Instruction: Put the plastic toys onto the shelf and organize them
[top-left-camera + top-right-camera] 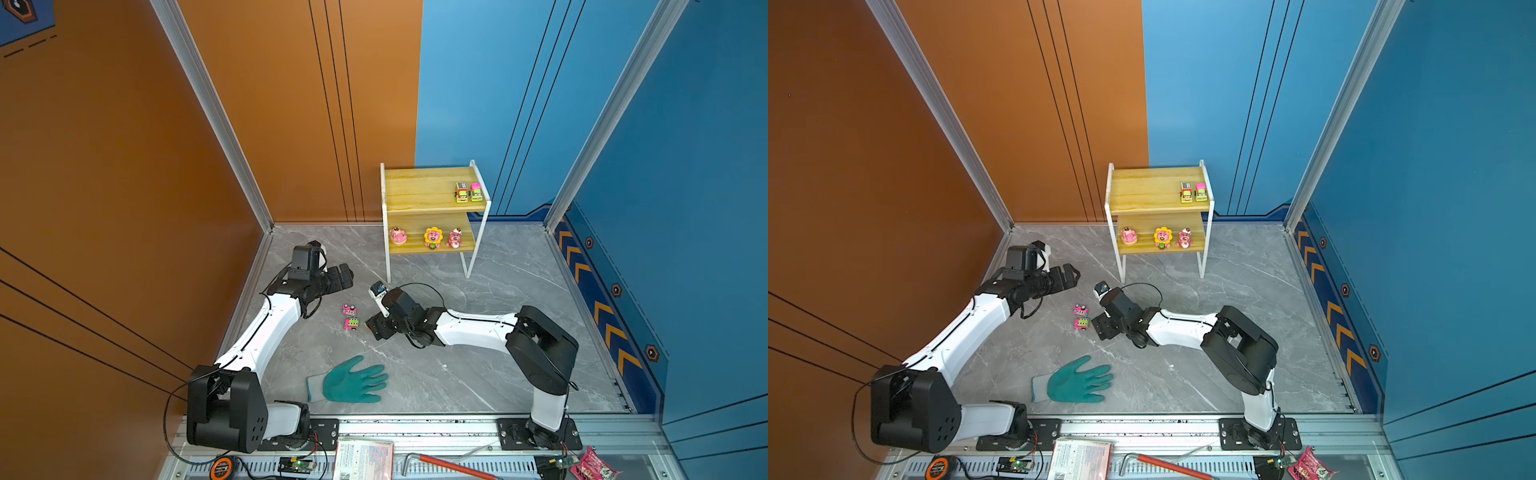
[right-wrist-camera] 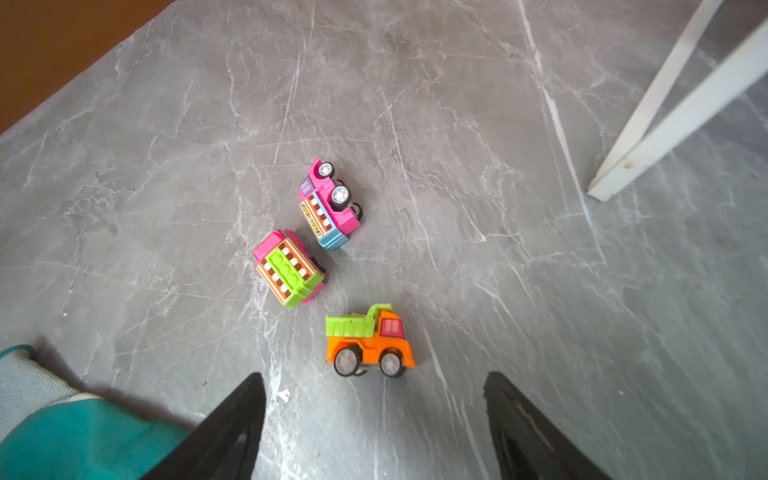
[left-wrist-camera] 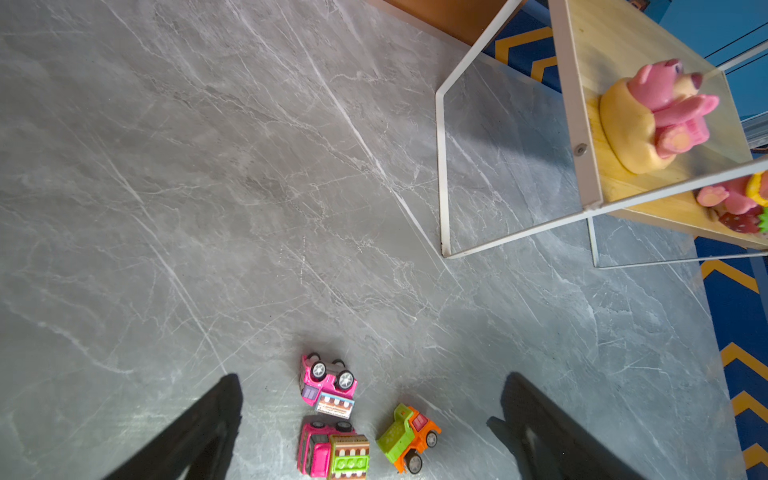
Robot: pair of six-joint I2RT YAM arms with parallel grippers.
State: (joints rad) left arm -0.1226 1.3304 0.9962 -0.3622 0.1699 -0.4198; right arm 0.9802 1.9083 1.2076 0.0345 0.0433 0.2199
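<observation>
From where I stand, the right end effector (image 2: 374,384) hangs low over the bench (image 1: 498,374), jaws spread and nothing between them, with the orange dump truck (image 2: 368,340) just ahead of its tips. That truck looks to be on its side, so if one finger touches first it could skid into the pink-and-green car (image 2: 289,268) and the pink car (image 2: 328,203), which lies on its side close by. The left end effector (image 3: 372,382), also spread and empty, hovers near the same cluster, so the two arms could clash if both go in together. On the shelf (image 1: 432,195), the yellow car (image 1: 461,192) and the green-and-pink car (image 1: 476,191) sit side by side near the right-hand end of the top board. A careless set-down beside them could push one over the edge, and an arm could catch the thin white frame. The teal glove (image 1: 353,380) lies nearby and is no toy, so grabbing it would be a mistake. By my count there are eight toys: five cars and three bears. Two cars are on the top board. The cupcake bear (image 1: 398,236), the sunflower bear (image 1: 433,237) and the strawberry bear (image 1: 455,239) stand in a row on the lower board. Three cars are on the bench. There is one shelf, one glove and two end effectors.
</observation>
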